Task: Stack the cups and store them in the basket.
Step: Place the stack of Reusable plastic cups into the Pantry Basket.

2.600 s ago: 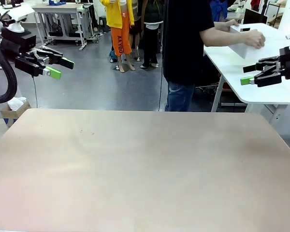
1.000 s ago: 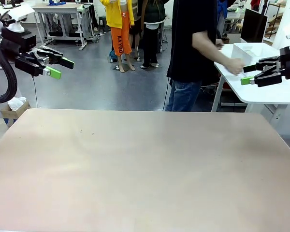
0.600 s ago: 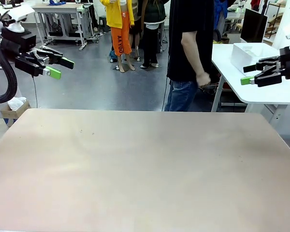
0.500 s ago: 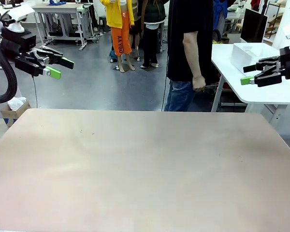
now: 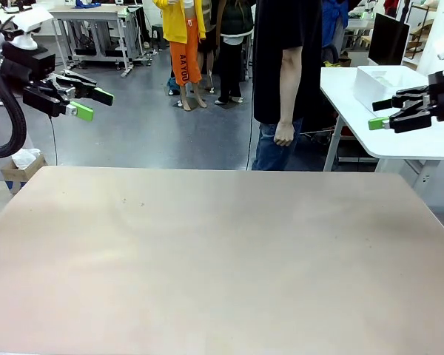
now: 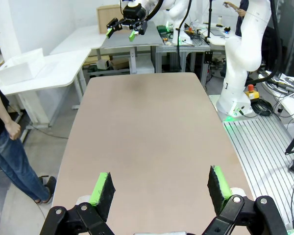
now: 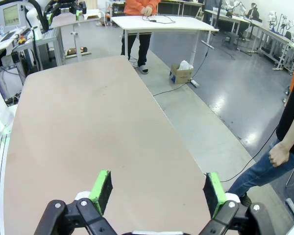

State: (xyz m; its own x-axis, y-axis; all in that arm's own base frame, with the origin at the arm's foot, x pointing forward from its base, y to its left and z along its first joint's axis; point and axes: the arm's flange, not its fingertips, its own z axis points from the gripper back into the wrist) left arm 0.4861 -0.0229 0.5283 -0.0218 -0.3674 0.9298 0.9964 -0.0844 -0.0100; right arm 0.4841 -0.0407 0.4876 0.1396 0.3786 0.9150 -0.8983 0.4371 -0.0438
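The cups are out of view. The basket (image 5: 385,79), a white open-topped tub, stands on a white side table at the far right; the left wrist view has the basket (image 6: 18,70) at its left edge. My left gripper (image 5: 94,103) hangs open in the air above the table's far left corner, with nothing between its green pads (image 6: 102,189). My right gripper (image 5: 379,113) is open too, raised off the far right corner just in front of the basket, its pads (image 7: 103,191) bare.
The tan table (image 5: 222,251) spreads bare below both arms. A person in a black shirt stands at the far edge, one hand (image 5: 283,133) hanging as a loose fist. The white side table (image 5: 422,140) sits to the right.
The person let go of the basket on the side table and dropped the arm to the side. Neither gripper moved.
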